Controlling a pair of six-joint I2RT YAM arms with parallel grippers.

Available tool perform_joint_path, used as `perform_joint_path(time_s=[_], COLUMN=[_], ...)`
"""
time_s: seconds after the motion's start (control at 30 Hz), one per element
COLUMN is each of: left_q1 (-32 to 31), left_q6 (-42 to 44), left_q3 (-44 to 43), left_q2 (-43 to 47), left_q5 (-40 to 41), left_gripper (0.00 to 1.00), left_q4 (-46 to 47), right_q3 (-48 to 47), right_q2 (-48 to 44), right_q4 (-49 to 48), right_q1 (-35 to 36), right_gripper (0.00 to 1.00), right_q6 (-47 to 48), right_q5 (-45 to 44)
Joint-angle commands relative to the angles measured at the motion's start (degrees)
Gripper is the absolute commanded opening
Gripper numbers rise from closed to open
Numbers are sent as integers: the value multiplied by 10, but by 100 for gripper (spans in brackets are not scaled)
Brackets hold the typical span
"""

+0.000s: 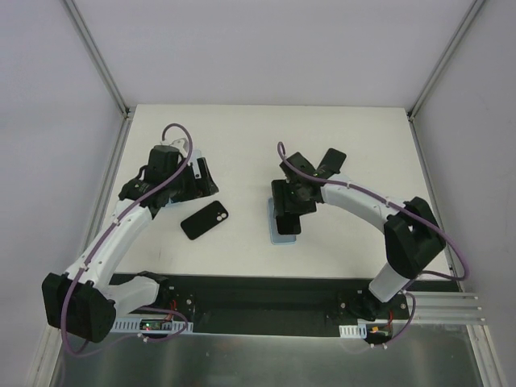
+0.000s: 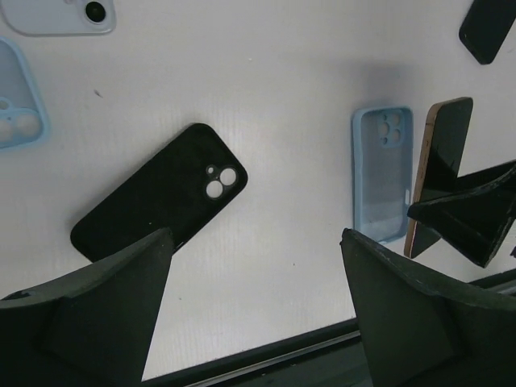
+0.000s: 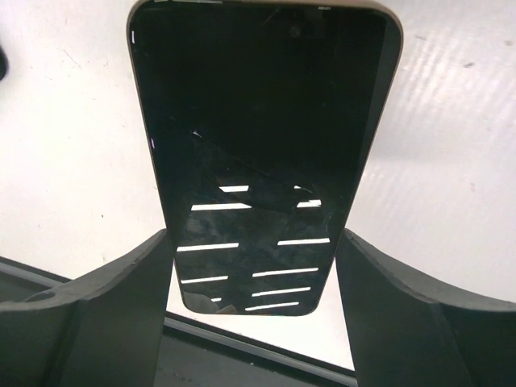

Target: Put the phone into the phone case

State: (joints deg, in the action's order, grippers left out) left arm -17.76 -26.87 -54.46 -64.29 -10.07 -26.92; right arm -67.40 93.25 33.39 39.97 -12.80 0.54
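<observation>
Clamping right fingers (image 3: pixel 105 314) hold the phone (image 3: pixel 258 145) lengthwise along the case (image 2: pixel 380 173); left fingers (image 2: pixel 105 314) apart.

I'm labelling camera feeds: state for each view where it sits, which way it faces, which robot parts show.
Top external: above and behind the bases, looking down at the table; left arm and right arm show.
Left wrist: on the left arm, looking down past the open left gripper at the black case.
Right wrist: on the right arm, looking down along the phone held in the right gripper.
Shared: left wrist and top views both show the blue case.
</observation>
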Motion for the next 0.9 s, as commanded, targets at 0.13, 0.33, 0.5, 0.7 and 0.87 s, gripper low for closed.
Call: perform_joint_path(time_s=[0.13, 0.33, 0.5, 0.7, 0.87], left_q1=[18, 18, 18, 18, 18], left_q6=[52, 54, 54, 56, 53], left_q3=[14, 20, 21, 22, 30], left_q2=[59, 58, 56, 52, 58], left_q5=[22, 19, 20, 19, 22], left_gripper=[86, 86, 86, 86, 86], left_q4=[-45, -45, -45, -44, -44], right_q3=[-57, -61, -49, -54, -61], right_q2=[60, 82, 85, 94, 101], right_q4=[5, 25, 26, 26, 35], right_q1=[43, 55, 56, 61, 64], right_gripper=[39, 40, 41, 46, 52], right_q6=[-44, -48, -60, -69, -71], right_q5=[-55, -91, -100, -103, -109])
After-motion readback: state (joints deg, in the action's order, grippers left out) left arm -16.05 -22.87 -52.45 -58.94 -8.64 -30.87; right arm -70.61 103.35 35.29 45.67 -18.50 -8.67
